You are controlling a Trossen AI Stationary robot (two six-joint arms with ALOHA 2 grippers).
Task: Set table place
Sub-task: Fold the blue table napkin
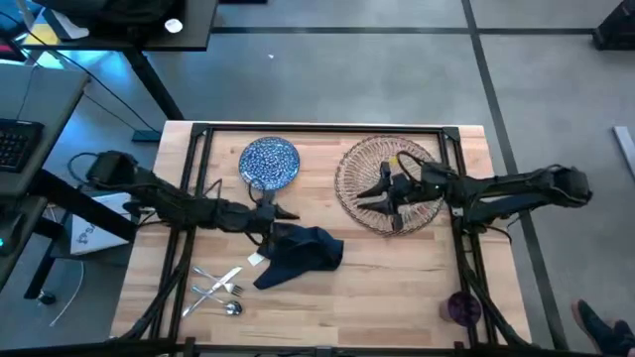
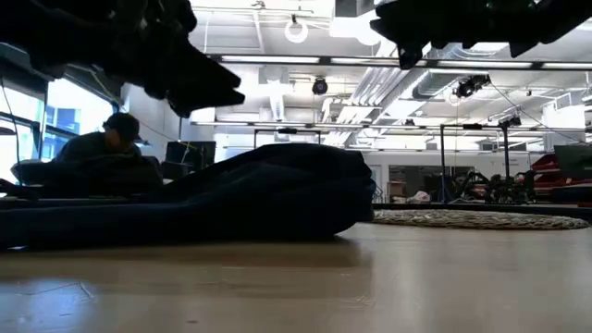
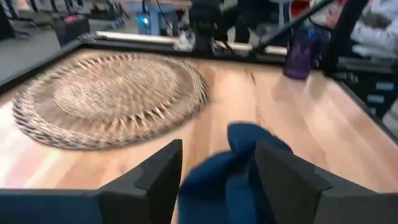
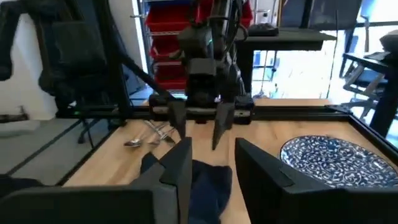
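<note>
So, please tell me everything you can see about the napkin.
The napkin is dark navy cloth, crumpled into a loose heap with folds, not laid flat. It lies on the wooden table, near the middle, between the plate and the cutlery, apart from the mat. A small pale tag shows at its edge. The left tool, open, is just above its edge; I cannot tell whether it touches the cloth.

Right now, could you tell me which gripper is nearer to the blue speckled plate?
The left. The left gripper hangs open just beside the blue speckled plate, over the navy napkin. The right gripper is farther off, open above the wicker placemat.
</note>
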